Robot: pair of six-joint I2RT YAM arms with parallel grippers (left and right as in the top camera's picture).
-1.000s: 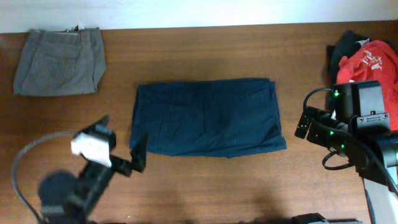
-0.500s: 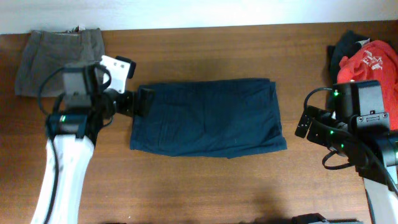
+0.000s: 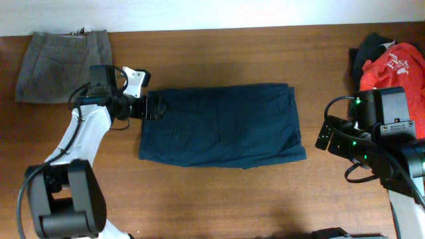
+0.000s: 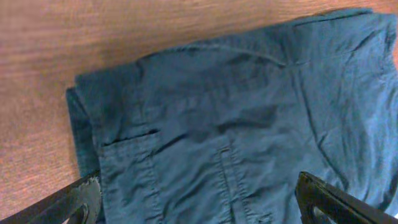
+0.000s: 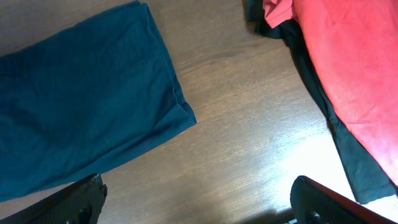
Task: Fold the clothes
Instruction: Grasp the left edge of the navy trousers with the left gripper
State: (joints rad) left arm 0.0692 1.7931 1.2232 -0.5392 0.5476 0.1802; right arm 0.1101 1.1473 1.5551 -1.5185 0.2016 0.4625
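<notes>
**Overhead.** The navy shorts (image 3: 222,126) lie flat at mid-worktop (image 3: 232,199). The grey shorts (image 3: 63,66) lie well to their left and the red T-shirt (image 3: 398,63) well to their right. The left end effector (image 3: 158,106) is over the navy shorts' upper-left corner. Risk: a pinch that catches only the top layer there would likely peel the layers apart or drag the garment askew. The right end effector (image 3: 323,136) hangs just right of the navy shorts, apart from them.

**Left wrist.** The fingers (image 4: 81,199) are spread wide above the navy shorts' pocket area and grip nothing. They do not touch the cloth.

**Right wrist.** The fingers (image 5: 84,196) are spread wide over bare worktop beside the navy shorts' right edge, and they are empty.
</notes>
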